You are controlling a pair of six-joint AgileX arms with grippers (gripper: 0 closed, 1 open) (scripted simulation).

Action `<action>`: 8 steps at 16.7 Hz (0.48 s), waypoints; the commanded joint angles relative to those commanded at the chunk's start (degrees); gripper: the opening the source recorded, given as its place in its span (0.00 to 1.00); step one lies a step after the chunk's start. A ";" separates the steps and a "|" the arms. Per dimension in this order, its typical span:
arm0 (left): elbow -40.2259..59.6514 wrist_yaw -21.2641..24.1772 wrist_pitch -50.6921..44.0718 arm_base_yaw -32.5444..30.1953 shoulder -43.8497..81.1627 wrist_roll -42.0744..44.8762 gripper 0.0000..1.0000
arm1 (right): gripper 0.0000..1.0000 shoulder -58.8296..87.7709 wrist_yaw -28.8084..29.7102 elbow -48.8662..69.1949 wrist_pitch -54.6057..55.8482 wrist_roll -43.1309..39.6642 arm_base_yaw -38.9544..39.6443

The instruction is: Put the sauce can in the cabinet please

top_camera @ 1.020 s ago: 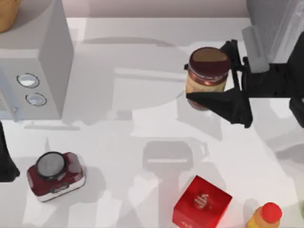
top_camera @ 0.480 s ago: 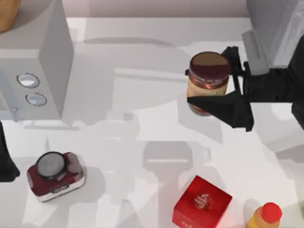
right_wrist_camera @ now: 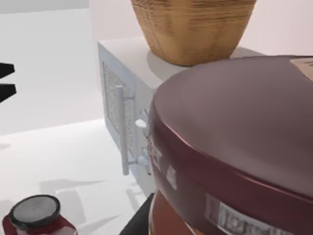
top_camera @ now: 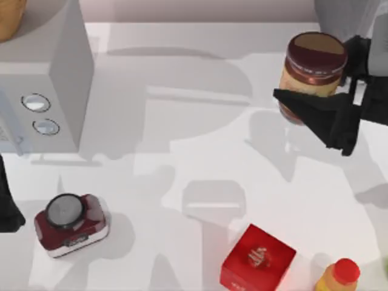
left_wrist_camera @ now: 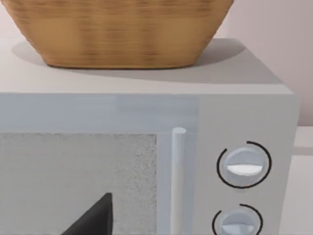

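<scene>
The sauce can (top_camera: 316,51), with its maroon top and yellow-orange label, hangs above the table at the far right, and my right gripper (top_camera: 310,80) is shut on it. One dark finger (top_camera: 318,115) crosses in front of the label. Its maroon lid (right_wrist_camera: 234,132) looms close in the right wrist view. A corner of the grey cabinet (top_camera: 341,11) sits just beyond the can at the top right. My left arm (top_camera: 6,206) is parked at the left edge, and the tips of its open gripper (right_wrist_camera: 5,80) show far off in the right wrist view.
A light-grey appliance with two knobs (top_camera: 45,79) stands at the far left, with a wicker basket (left_wrist_camera: 122,29) on top. Near the front are a red jar with a grey lid (top_camera: 70,221), a red cube box (top_camera: 257,257) and an orange bottle (top_camera: 338,277).
My right gripper has carried the sauce can to the right and toward the far edge, closer to the cabinet, and the can looks higher. The left arm has not moved.
</scene>
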 joint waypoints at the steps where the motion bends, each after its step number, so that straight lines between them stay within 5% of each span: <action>1: 0.00 0.00 0.00 0.00 0.00 0.00 1.00 | 0.00 -4.38 2.98 -1.74 -2.37 -0.26 -0.73; 8: 0.00 0.00 0.00 0.00 0.00 0.00 1.00 | 0.00 -39.24 25.61 -16.13 -21.70 -0.86 -5.69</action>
